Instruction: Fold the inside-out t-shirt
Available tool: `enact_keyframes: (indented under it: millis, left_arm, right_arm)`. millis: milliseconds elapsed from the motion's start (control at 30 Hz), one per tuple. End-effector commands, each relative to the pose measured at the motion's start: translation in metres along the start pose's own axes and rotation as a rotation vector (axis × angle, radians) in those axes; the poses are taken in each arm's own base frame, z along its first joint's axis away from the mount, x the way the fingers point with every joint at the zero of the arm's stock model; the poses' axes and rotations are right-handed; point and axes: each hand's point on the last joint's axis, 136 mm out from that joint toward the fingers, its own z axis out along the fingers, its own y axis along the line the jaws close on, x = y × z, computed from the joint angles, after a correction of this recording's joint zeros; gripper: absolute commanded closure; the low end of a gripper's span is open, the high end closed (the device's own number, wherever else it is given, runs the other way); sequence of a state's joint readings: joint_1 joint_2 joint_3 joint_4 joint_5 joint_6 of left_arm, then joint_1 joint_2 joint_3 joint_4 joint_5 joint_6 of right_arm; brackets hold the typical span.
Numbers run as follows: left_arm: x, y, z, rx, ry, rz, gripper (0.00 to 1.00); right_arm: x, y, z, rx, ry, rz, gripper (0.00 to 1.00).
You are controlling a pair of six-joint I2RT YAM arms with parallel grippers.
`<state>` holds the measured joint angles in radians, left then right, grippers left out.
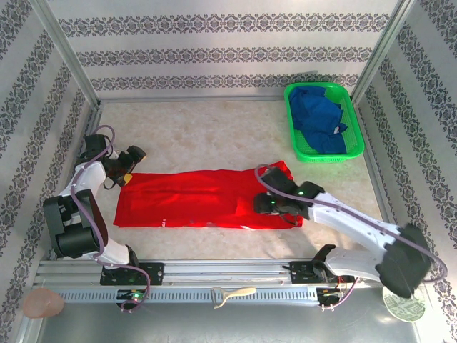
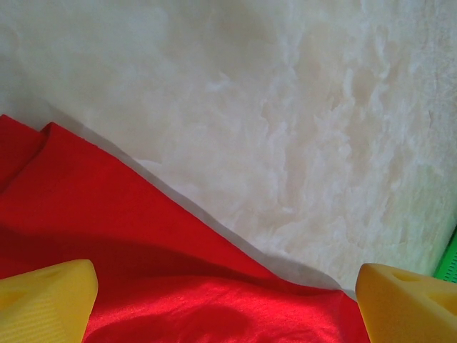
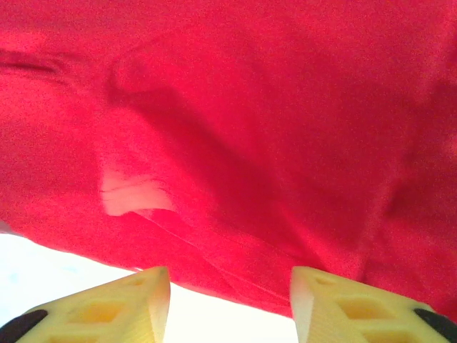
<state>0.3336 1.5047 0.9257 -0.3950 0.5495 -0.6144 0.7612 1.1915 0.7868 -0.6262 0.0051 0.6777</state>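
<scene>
The inside-out t-shirt (image 1: 200,196) lies flat on the table as a long red strip running left to right. My left gripper (image 1: 128,168) hangs at its far left corner. In the left wrist view that gripper (image 2: 225,300) stands open above the cloth's far edge (image 2: 107,214), with nothing between its yellow fingers. My right gripper (image 1: 263,204) sits over the strip's right part. Seen from the right wrist, that gripper (image 3: 230,300) has its jaws apart at the near hem of the shirt (image 3: 250,107), gripping nothing. A small white tag (image 3: 132,194) shows on the cloth.
A green basket (image 1: 294,136) holding a blue garment (image 1: 320,118) stands at the back right. Patterned walls close in the table on three sides. The arms' metal rail (image 1: 214,275) runs along the near edge, with a cream object (image 1: 232,294) lying on it.
</scene>
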Motion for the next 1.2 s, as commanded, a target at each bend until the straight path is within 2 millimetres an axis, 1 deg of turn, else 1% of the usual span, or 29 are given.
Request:
enact_keyframes:
  millis: [0,67,167,233,367,400,433,467,500,567,767,867,933,1033,1167]
  left_arm:
    - [-0.002,-0.004,-0.001,0.003,-0.006,0.008,0.07]
    - [-0.002,-0.003,0.000,0.000,-0.006,0.011,0.07]
    - [-0.001,-0.001,0.000,-0.006,-0.003,0.012,0.06]
    - [0.000,-0.001,0.001,-0.006,0.000,0.011,0.07]
    - [0.000,-0.001,0.001,-0.004,0.003,0.010,0.06]
    - [0.000,-0.001,0.001,-0.002,0.002,0.010,0.06]
    - [0.000,-0.002,0.001,0.001,0.002,0.011,0.06]
    - [-0.001,-0.003,0.000,0.005,0.001,0.010,0.06]
    - [-0.001,-0.004,0.000,0.008,0.001,0.012,0.06]
    - [-0.002,-0.007,-0.001,0.014,-0.001,0.013,0.06]
    - [-0.005,-0.012,-0.004,0.030,-0.008,0.019,0.06]
    - [-0.006,-0.014,-0.003,0.034,-0.007,0.019,0.06]
    - [-0.005,-0.013,-0.003,0.034,-0.005,0.018,0.06]
    - [-0.005,-0.013,-0.003,0.036,-0.002,0.017,0.06]
    - [-0.006,-0.014,-0.003,0.036,-0.003,0.019,0.06]
  right_arm:
    - [-0.020,0.028,0.012,-0.015,-0.052,-0.049,0.48]
    - [-0.020,0.041,0.023,-0.024,-0.031,-0.063,0.47]
    - [-0.017,0.053,0.039,-0.018,-0.001,-0.080,0.46]
    - [-0.015,0.057,0.049,-0.009,0.022,-0.089,0.46]
    - [-0.009,0.056,0.069,0.021,0.064,-0.096,0.47]
    - [-0.007,0.054,0.073,0.029,0.073,-0.098,0.51]
    - [-0.007,0.054,0.075,0.033,0.079,-0.100,0.57]
    - [-0.006,0.053,0.077,0.040,0.081,-0.104,0.68]
    - [-0.006,0.053,0.077,0.040,0.081,-0.106,0.82]
    - [-0.010,0.055,0.071,0.026,0.065,-0.109,1.00]
    - [-0.017,0.070,0.040,-0.063,0.021,-0.101,1.00]
    - [-0.015,0.076,0.033,-0.100,0.028,-0.088,1.00]
    - [-0.014,0.081,0.032,-0.118,0.029,-0.082,1.00]
    - [-0.010,0.090,0.039,-0.143,0.050,-0.074,1.00]
    - [0.006,0.113,0.054,-0.191,0.116,-0.091,1.00]
